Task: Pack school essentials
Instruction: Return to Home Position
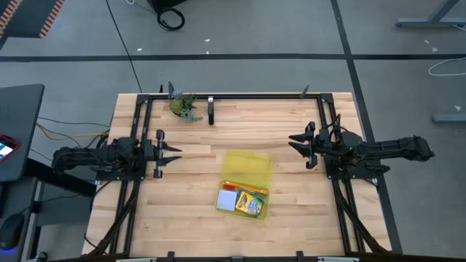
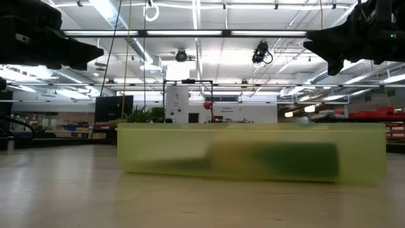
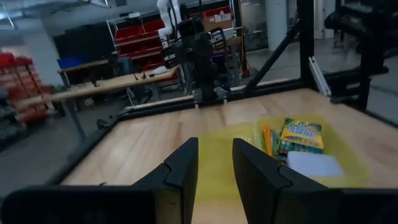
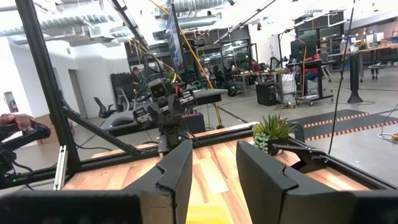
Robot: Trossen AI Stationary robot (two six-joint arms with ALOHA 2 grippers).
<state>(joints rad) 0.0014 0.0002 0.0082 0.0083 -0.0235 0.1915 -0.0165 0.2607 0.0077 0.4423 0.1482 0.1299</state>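
Note:
A translucent yellow case (image 1: 247, 175) lies flat near the table's middle, its near part holding the yellow-green crayon box (image 1: 252, 204), the pale blue note pad (image 1: 228, 199) and an orange pencil (image 1: 245, 188). In the left wrist view the crayon box (image 3: 302, 134), note pad (image 3: 313, 164) and pencil (image 3: 267, 138) lie inside the case. Scissors, pen and eraser do not show. My left gripper (image 1: 173, 155) hovers open left of the case; my right gripper (image 1: 297, 143) hovers open to its right. Both are raised above the table.
A small leafy toy plant (image 1: 185, 106) stands at the far edge, beside a black bracket (image 1: 211, 110). A black frame (image 1: 240, 95) borders the table. Bare wood lies between each gripper and the case. A person's hand (image 4: 15, 121) shows in the room beyond.

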